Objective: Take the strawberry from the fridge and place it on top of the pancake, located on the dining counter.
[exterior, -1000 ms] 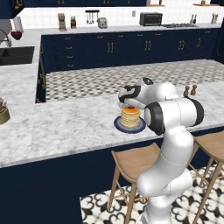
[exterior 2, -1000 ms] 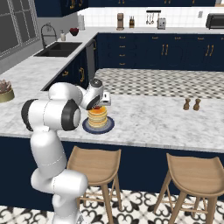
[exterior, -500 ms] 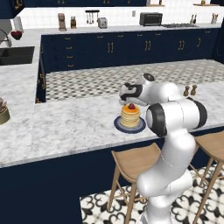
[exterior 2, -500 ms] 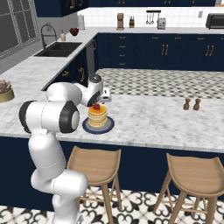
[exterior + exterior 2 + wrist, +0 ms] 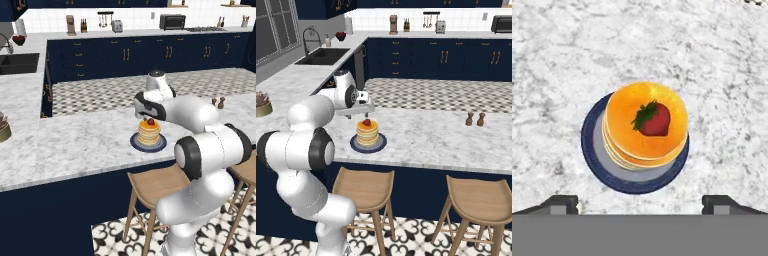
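Observation:
The strawberry (image 5: 654, 120) lies on top of the pancake (image 5: 646, 127), a short golden stack on a round dark blue plate (image 5: 592, 145) on the dining counter (image 5: 722, 60). My gripper (image 5: 640, 204) hangs straight above the stack, open, with nothing between its widely spread fingertips (image 5: 559, 202). From the left base view the strawberry (image 5: 150, 121) sits on the pancake (image 5: 149, 133) just under my gripper (image 5: 145, 114). In the right base view the strawberry (image 5: 366, 122) tops the pancake (image 5: 367, 133) below my gripper (image 5: 362, 110). The fridge is out of view.
Two small shakers (image 5: 217, 103) (image 5: 475, 119) stand on the counter to the right of the plate. Wooden stools (image 5: 155, 182) (image 5: 363, 187) line the counter's near side. A potted plant (image 5: 262, 104) sits far left, and a sink (image 5: 323, 56) lies beyond.
My gripper went from shut to open, leaving the strawberry on the pancake. The hand has since risen a little above the stack.

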### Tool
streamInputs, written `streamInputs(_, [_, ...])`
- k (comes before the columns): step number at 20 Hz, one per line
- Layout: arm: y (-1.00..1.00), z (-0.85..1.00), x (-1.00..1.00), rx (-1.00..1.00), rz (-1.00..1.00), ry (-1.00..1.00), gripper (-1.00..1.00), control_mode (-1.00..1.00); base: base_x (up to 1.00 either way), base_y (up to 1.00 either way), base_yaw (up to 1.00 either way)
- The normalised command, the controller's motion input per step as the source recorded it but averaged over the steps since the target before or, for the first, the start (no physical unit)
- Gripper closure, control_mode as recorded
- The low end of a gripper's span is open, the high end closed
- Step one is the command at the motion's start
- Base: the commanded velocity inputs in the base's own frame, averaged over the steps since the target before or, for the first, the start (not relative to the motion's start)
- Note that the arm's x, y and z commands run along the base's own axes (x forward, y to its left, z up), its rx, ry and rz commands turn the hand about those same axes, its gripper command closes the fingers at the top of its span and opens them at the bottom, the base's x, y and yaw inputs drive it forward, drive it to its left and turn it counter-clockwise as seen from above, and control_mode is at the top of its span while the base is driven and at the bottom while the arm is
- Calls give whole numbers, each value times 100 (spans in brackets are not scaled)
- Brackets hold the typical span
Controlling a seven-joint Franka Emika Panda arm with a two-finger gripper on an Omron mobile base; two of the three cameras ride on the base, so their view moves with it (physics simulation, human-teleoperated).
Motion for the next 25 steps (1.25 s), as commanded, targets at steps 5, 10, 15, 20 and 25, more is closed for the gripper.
streamInputs(5, [56, 13, -100, -8, -8, 25, -100, -100, 0, 0, 0])
streamInputs(10, [82, -23, -100, -15, -9, 16, -100, -100, 0, 0, 0])
streamInputs(15, [20, -60, -100, -5, -13, 0, -100, -100, 0, 0, 0])
streamInputs(20, [0, -48, -100, 0, -11, 0, -100, -100, 0, 0, 0])
streamInputs(25, [29, -6, -78, -2, -3, -2, -100, -100, 0, 0, 0])
